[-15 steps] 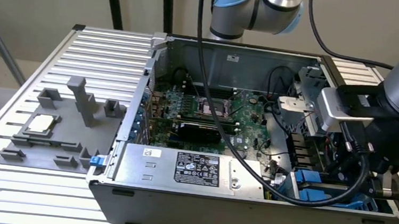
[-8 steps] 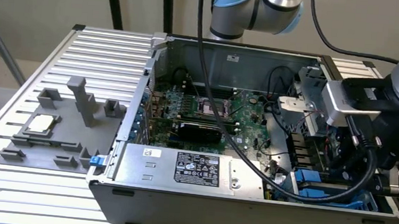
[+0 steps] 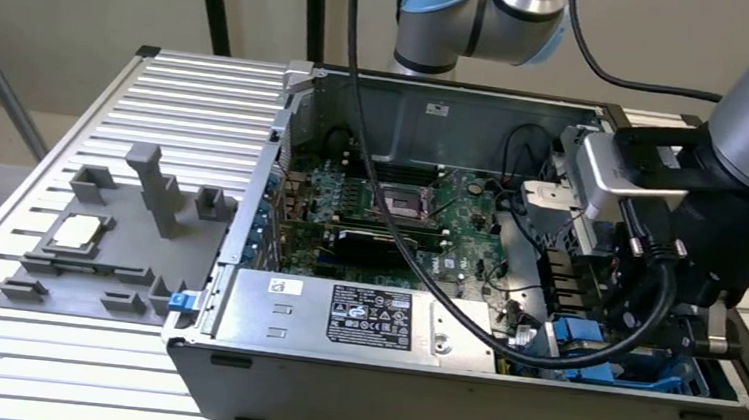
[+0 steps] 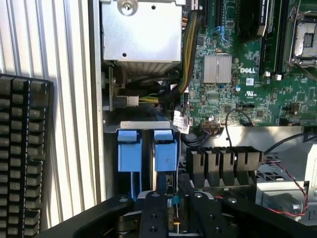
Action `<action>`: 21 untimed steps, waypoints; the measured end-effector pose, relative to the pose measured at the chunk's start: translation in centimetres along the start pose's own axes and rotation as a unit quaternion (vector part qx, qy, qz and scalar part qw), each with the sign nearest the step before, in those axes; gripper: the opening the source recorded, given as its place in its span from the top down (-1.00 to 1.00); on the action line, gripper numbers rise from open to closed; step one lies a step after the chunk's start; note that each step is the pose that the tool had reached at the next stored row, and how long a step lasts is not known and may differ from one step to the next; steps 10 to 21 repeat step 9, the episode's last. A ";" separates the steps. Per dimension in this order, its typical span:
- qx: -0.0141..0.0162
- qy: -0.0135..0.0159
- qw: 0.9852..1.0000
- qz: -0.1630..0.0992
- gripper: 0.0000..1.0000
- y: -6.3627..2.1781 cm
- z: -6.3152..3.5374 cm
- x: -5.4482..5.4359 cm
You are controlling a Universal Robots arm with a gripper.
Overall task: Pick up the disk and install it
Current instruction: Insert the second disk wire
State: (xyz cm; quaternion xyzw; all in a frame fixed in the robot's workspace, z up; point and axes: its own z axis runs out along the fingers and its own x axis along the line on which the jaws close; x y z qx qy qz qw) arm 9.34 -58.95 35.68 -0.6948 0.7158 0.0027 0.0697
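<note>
The disk stands on edge in the drive bay at the case's corner, its blue carrier handle facing up. A second blue carrier sits in the slot right beside it. My gripper hangs directly over the disk's slot. Its black fingers straddle the thin edge of the disk with a small gap on each side, so it looks open and holds nothing. In the exterior view the arm's wrist reaches down into the case at that view's right, over the blue bay.
The open computer case holds a green motherboard, a silver power supply box and loose black cables. A black keyboard lies beside the case. A grey fixture with a small silver chip sits at the exterior view's left.
</note>
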 end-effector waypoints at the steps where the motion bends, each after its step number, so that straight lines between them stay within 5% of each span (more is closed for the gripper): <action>1: 0.000 0.000 1.000 0.000 0.55 0.14 -0.02 0.0; 4: 0.000 0.000 1.000 0.000 0.79 0.16 -0.01 0.0; 21: 0.000 0.000 1.000 0.000 0.79 0.16 -0.02 0.0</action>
